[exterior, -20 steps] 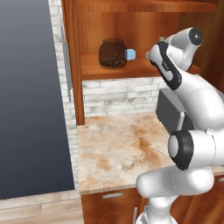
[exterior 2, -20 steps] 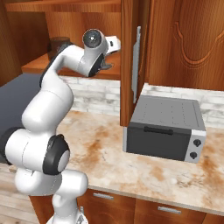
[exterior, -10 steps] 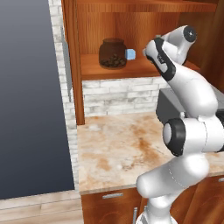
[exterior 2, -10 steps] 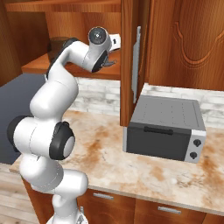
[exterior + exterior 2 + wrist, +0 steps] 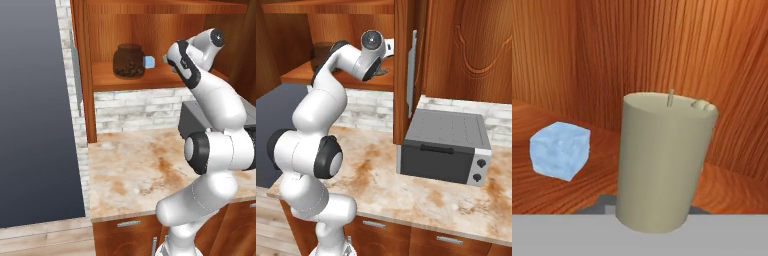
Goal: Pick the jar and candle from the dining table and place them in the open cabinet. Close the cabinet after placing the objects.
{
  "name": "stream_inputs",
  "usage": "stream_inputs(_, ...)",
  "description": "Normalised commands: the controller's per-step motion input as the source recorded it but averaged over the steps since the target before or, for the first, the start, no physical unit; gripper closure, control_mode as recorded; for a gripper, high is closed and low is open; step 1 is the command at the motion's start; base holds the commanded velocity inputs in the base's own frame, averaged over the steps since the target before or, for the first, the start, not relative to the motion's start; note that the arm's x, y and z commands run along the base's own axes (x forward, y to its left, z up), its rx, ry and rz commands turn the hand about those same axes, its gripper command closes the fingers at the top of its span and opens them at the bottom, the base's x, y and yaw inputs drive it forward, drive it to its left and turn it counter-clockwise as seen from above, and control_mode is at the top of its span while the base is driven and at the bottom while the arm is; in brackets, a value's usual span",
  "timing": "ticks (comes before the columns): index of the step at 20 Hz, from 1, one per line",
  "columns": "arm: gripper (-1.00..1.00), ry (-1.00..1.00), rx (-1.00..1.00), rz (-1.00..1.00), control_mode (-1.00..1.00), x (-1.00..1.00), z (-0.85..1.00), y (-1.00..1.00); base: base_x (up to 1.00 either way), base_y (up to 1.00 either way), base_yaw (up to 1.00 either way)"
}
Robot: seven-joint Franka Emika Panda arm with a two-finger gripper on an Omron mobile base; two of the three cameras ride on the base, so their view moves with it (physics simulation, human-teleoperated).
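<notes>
Nearest the base, the marbled table (image 5: 135, 170) is lying under the arm, with a grey toaster oven (image 5: 443, 147) sitting on it to the right. Above it, the arm is reaching up into the open cabinet (image 5: 150, 30), with the hand (image 5: 381, 67) over the lower shelf, right of the jar (image 5: 128, 61). The jar is already standing on that shelf toward its left, a small pale-blue cube (image 5: 149, 61) just beside it on the right.

In the hand view the candle (image 5: 662, 165) is standing upright and very close, its wick on top, with the cube to its left and the cabinet's back wall behind. The hand is drawn together, and it appears to be clamped on the candle, though the fingertips themselves are hidden.

The step in hand looks like placing the candle, the second object. The next move probably calls for lowering it until it sits flat on the shelf, releasing, then backing straight out, clear of the cube. The open door (image 5: 406, 65), standing to the right with its silver handle (image 5: 411, 75), is not yet closed.
</notes>
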Motion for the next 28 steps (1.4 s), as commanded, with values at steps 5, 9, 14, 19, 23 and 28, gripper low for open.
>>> stream_inputs(5, -1.0, 0.0, 0.0, 0.0, -1.0, 0.0, -0.1, -0.03, 0.0, 0.0, 0.0)
stream_inputs(9, -1.0, 0.0, 0.03, 0.0, -1.0, 0.02, -0.01, -0.07, 0.0, 0.0, 0.0)
stream_inputs(14, -1.0, 0.0, 0.05, 0.0, -1.0, -0.04, 0.0, -0.05, 0.0, 0.0, 0.0)
stream_inputs(19, -1.0, -0.03, 0.04, 0.0, -1.0, -0.14, 0.0, -0.04, 0.0, 0.0, 0.0)
stream_inputs(23, -1.0, -0.09, 0.01, -0.01, -1.0, -0.19, 0.0, 0.0, 0.0, 0.0, 0.0)
stream_inputs(28, -1.0, -0.03, 0.0, -0.06, -1.0, -0.11, 0.0, 0.0, 0.0, 0.0, 0.0)
